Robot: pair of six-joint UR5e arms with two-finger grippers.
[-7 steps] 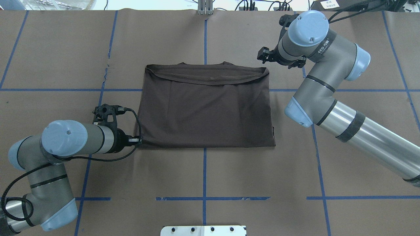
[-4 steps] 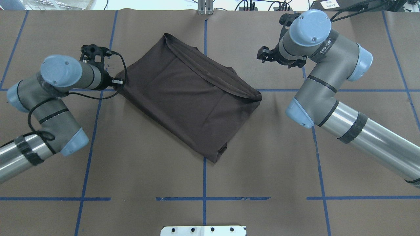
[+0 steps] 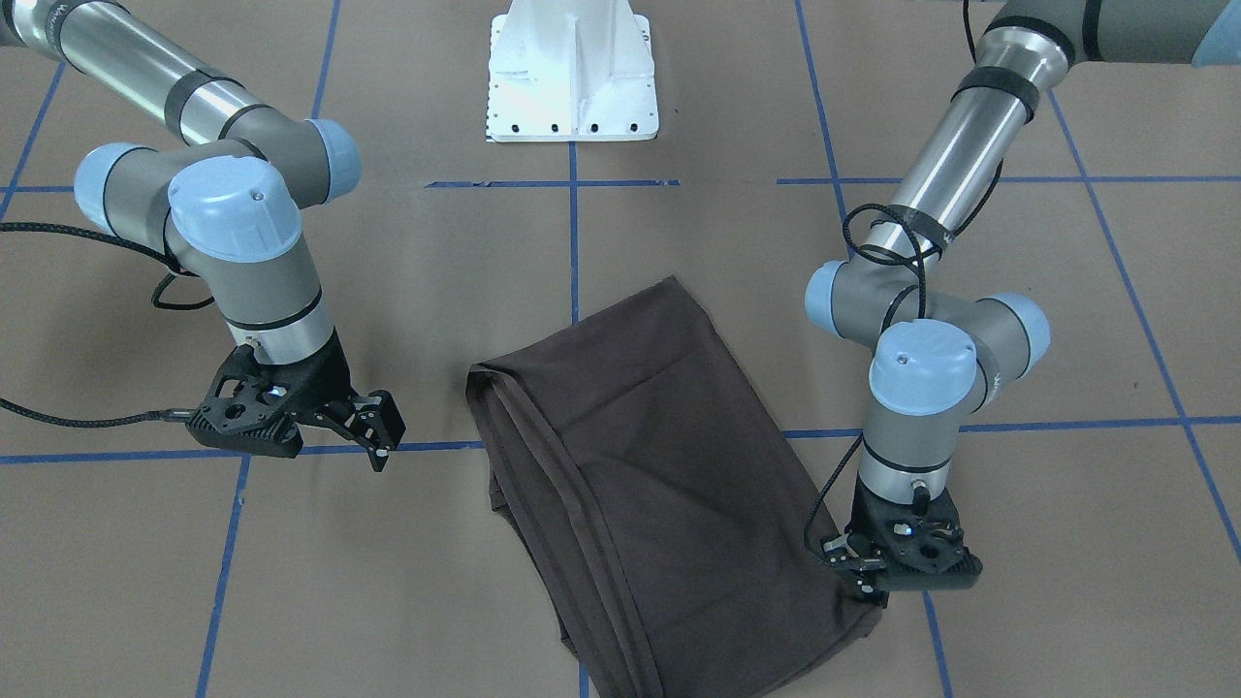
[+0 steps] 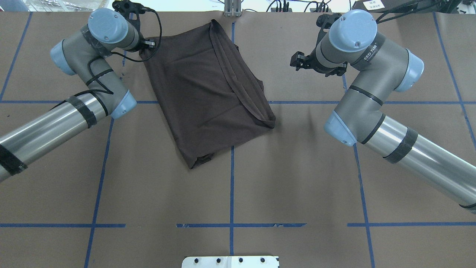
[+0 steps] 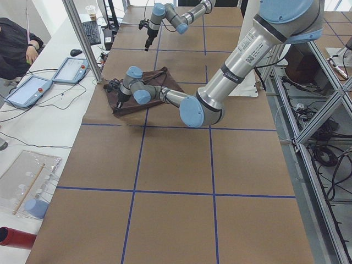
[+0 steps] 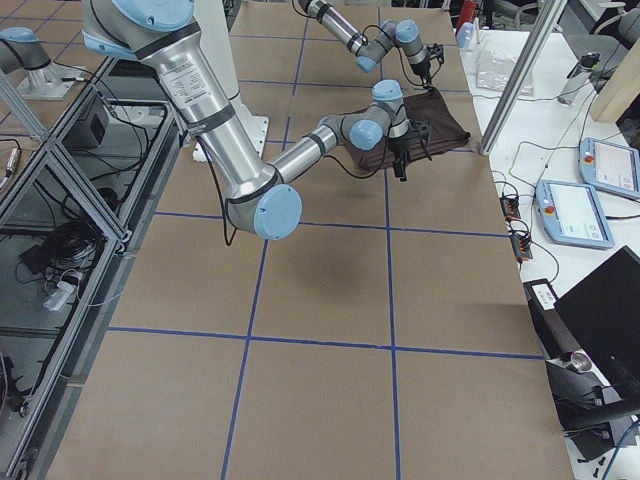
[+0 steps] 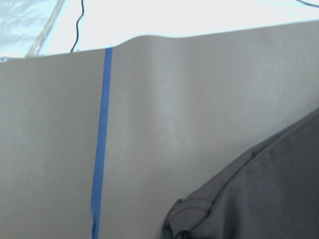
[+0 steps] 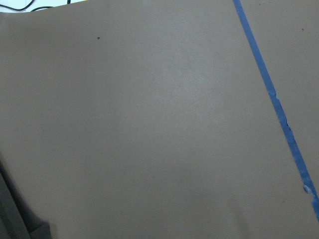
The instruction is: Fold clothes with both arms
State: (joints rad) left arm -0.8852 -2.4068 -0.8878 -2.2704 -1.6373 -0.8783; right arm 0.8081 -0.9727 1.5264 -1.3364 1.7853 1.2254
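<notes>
We see the folded T-shirt point(image 4: 200, 93) lying askew on the table point(image 4: 297, 178), far of centre, its far-left corner clamped in the left gripper point(image 3: 866, 579). The right gripper point(image 3: 385, 433) hangs with fingers apart, clear of the cloth (the right arm point(image 4: 375, 65) bears the letters "EED").
</notes>
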